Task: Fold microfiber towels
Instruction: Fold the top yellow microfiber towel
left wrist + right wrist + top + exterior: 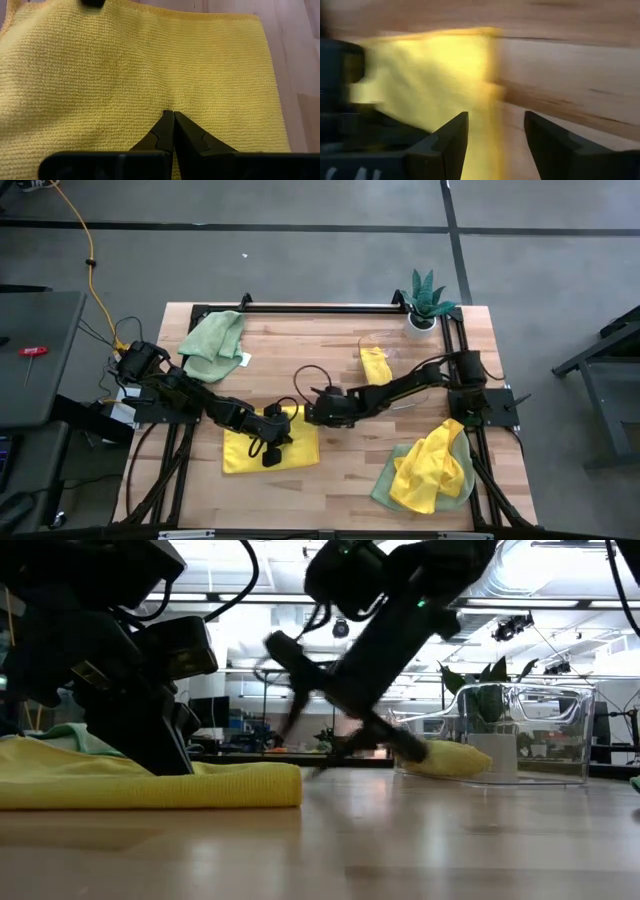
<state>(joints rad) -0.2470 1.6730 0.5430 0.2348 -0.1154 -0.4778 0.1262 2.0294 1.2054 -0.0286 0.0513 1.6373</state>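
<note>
A yellow microfiber towel [252, 450] lies flat on the wooden table, left of the middle and toward the near edge. My left gripper [169, 115] stands shut on it. My right gripper [496, 117] hovers open at the towel's far right corner [300, 412], one finger over cloth and one over bare wood, touching nothing that shows. A sage green towel [213, 332] lies crumpled at the far left. A small folded yellow towel [375, 363] lies right of the middle. A heap of yellow and green towels [430, 470] sits at the near right. My left gripper presses its shut fingertips [165, 122] on the towel's upper face [167, 107], well in from its edges. The fingers come slanting down from the table's left. The towel lies flat on the wood beneath them, with faint creases running out from the tips.
A potted plant [425, 300] stands at the far right corner. A clear plastic box [520, 730] stands by the folded yellow towel [450, 755]. Bare wood [345, 475] lies between the flat towel and the heap. A black frame [300, 307] rims the table.
</note>
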